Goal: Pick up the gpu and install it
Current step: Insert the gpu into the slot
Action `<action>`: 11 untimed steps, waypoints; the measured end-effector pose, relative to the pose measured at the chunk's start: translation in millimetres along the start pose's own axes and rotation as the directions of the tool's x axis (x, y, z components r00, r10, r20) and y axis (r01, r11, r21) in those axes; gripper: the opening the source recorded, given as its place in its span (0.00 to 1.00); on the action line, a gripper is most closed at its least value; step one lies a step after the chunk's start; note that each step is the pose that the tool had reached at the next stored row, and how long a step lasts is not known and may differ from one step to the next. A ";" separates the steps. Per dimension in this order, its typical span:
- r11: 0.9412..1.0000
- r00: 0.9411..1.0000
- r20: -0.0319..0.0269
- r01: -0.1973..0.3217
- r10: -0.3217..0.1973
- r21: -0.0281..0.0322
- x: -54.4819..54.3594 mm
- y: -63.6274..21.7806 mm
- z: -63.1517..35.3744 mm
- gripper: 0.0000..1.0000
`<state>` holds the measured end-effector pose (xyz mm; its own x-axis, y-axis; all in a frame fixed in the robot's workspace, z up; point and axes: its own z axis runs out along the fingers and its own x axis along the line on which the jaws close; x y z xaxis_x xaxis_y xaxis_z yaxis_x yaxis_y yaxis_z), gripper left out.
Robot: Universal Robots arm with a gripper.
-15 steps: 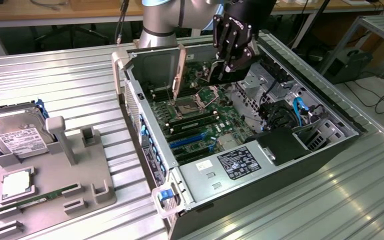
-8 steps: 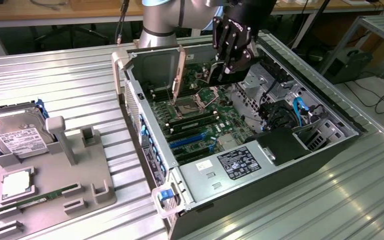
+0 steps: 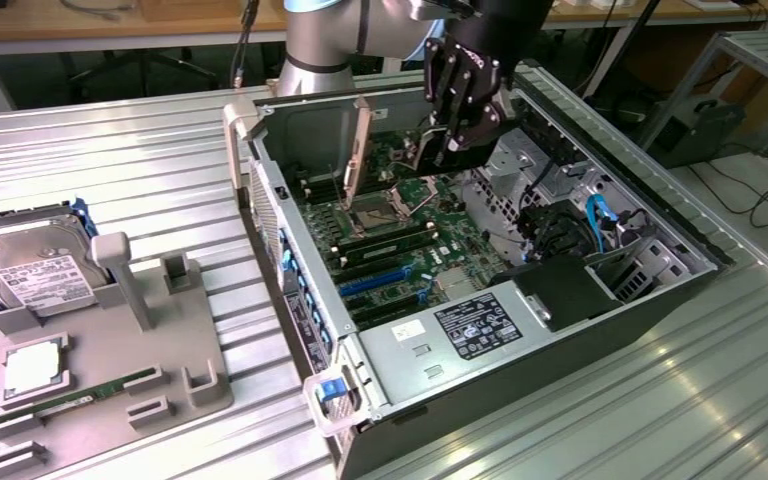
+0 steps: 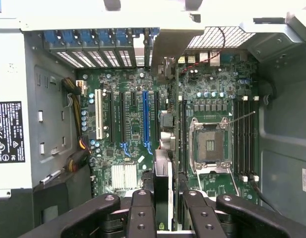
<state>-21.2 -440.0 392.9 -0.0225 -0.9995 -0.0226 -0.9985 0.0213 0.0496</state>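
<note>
My gripper [image 3: 442,148] hangs inside the open computer case [image 3: 651,215], over the far part of the motherboard [image 3: 398,235], shut on the gpu [image 3: 419,154]. In the wrist view the gpu [image 4: 163,171] is seen edge-on between my black fingers [image 4: 142,214], held upright, with its silver end bracket [image 4: 168,49] toward the case's rear slot openings. The card hovers above the board between the blue expansion slot [image 4: 145,116] and the processor socket [image 4: 211,146]. I cannot tell whether its lower edge touches a slot.
A power supply [image 3: 475,325] with a label fills the near end of the case, and blue cables [image 3: 595,220] run on the exterior view's right. At the exterior view's left a grey fixture [image 3: 157,350] holds a hard drive [image 3: 31,270] and a memory stick [image 3: 84,395].
</note>
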 end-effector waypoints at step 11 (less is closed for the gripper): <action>1.000 1.000 0.000 0.000 0.000 0.000 0.2 -0.3 6.2 0.27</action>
<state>-21.2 -440.0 386.7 -0.0225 -0.9995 -0.0226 -0.9985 0.0213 0.0497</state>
